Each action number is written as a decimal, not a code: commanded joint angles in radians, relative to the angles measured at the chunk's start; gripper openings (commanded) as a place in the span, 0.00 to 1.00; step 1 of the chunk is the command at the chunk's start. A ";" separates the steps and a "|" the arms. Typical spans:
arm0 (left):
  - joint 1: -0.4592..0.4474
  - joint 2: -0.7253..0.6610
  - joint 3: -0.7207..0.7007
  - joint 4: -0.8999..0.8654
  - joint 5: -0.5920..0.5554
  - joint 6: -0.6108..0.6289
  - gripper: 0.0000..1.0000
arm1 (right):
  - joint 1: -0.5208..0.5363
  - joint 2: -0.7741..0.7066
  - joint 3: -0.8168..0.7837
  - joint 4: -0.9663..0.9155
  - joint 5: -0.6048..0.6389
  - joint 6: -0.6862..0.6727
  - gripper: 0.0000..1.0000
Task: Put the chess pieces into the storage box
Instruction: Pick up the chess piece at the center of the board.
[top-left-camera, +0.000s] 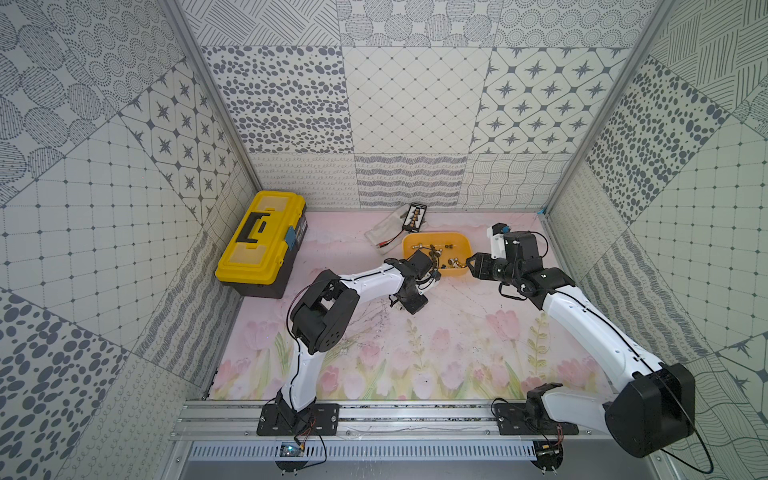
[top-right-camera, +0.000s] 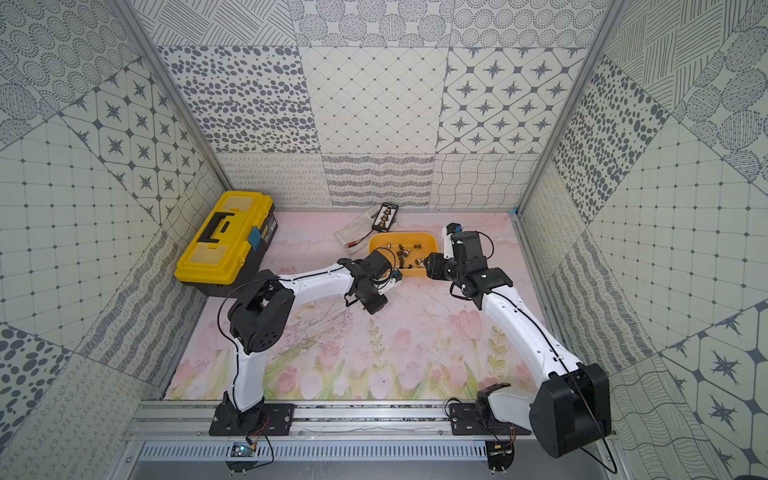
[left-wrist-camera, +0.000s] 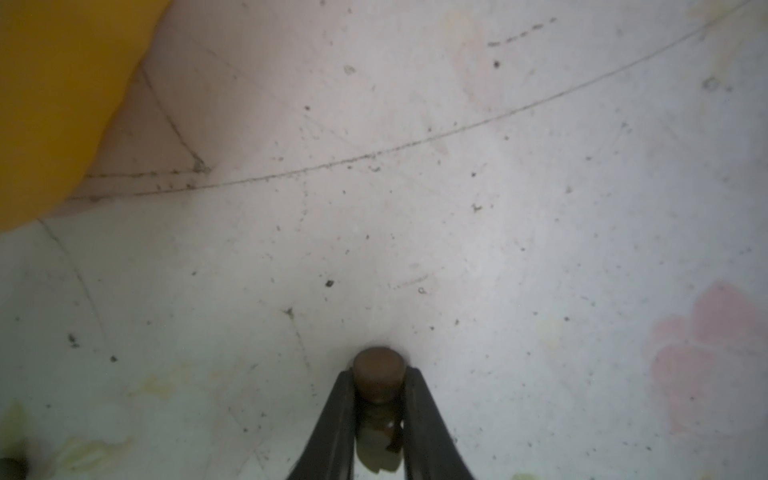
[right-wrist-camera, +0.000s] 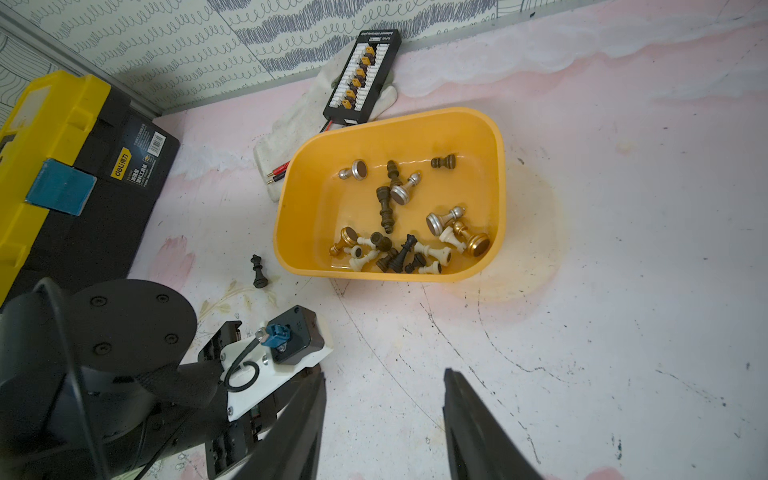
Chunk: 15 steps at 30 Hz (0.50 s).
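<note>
The storage box (top-left-camera: 461, 239) is sitting on the counter (top-left-camera: 415, 332) toward the rear, right of centre, with the chess pieces (right-wrist-camera: 384, 208) lying inside it. Behind the box, at the back wall, the small case (top-left-camera: 416, 217) is resting on the glove (top-left-camera: 380, 232). The toolbox (top-left-camera: 259, 241) is standing at the rear left, well apart from the box. A stray piece (right-wrist-camera: 258, 271) is lying on the counter just outside the box's front left corner. In front of that corner, the left claw (left-wrist-camera: 379, 374) is sitting low at the counter with a held piece (left-wrist-camera: 378, 368) between its fingers. The right claw (top-left-camera: 471, 264) is hovering just beside the front right corner.
</note>
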 joint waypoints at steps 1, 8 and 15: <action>-0.016 0.013 -0.034 -0.048 -0.025 0.027 0.13 | 0.007 -0.002 -0.005 0.031 0.004 0.009 0.51; -0.019 -0.077 -0.053 -0.021 -0.021 0.001 0.00 | 0.007 -0.024 0.011 0.014 0.008 0.013 0.51; -0.019 -0.176 -0.013 0.011 0.008 -0.046 0.00 | 0.007 -0.051 0.006 0.017 0.018 0.020 0.52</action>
